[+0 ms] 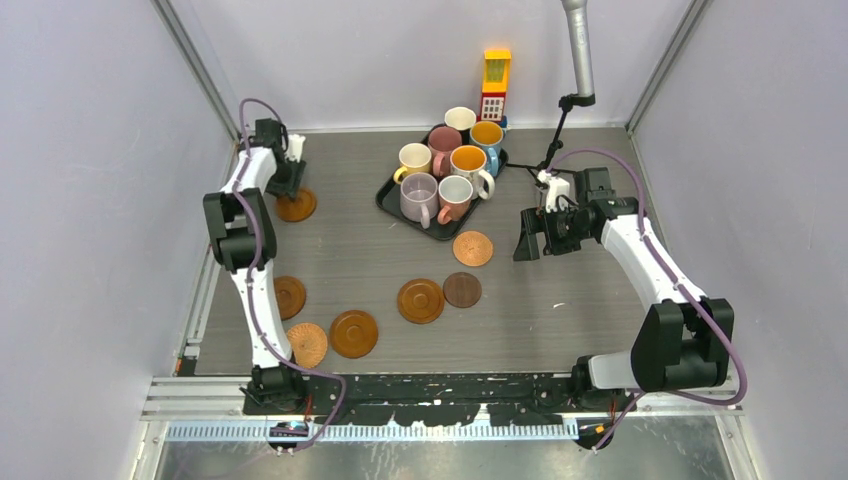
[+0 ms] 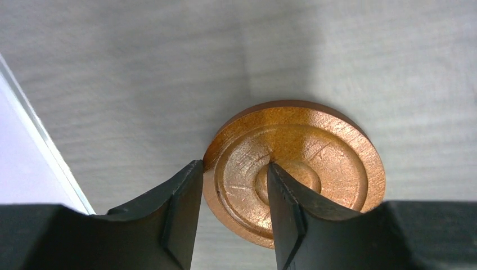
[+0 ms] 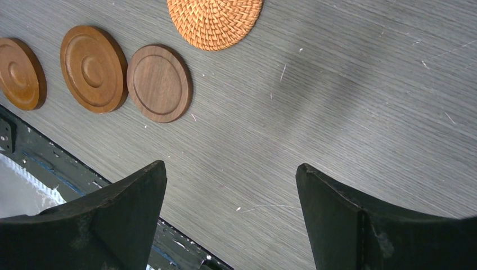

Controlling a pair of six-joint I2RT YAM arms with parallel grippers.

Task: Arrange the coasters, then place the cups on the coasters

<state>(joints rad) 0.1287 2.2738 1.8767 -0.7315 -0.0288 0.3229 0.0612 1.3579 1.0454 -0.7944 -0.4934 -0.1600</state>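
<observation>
Several round brown coasters lie on the grey table. My left gripper (image 1: pixel 291 186) is at the far left, over a ringed orange-brown coaster (image 1: pixel 296 205). In the left wrist view my left gripper (image 2: pixel 233 164) has narrowed on that coaster (image 2: pixel 315 152), one finger against its left rim and the other on its face near the centre. Several cups, among them a lilac cup (image 1: pixel 419 195) and a salmon cup (image 1: pixel 456 195), stand together on a black tray (image 1: pixel 388 198). My right gripper (image 1: pixel 528 242) (image 3: pixel 230 166) hangs open over bare table, right of a woven coaster (image 1: pixel 473 248) (image 3: pixel 215 19).
More coasters lie along the front: a dark one (image 1: pixel 462 289) (image 3: pixel 159 83), a ringed one (image 1: pixel 421 300) (image 3: pixel 93 67), another (image 1: pixel 354 333), a woven one (image 1: pixel 307 344) and one by the left arm (image 1: pixel 289 296). A yellow-red block tower (image 1: pixel 494 85) and a pole (image 1: pixel 577 50) stand at the back.
</observation>
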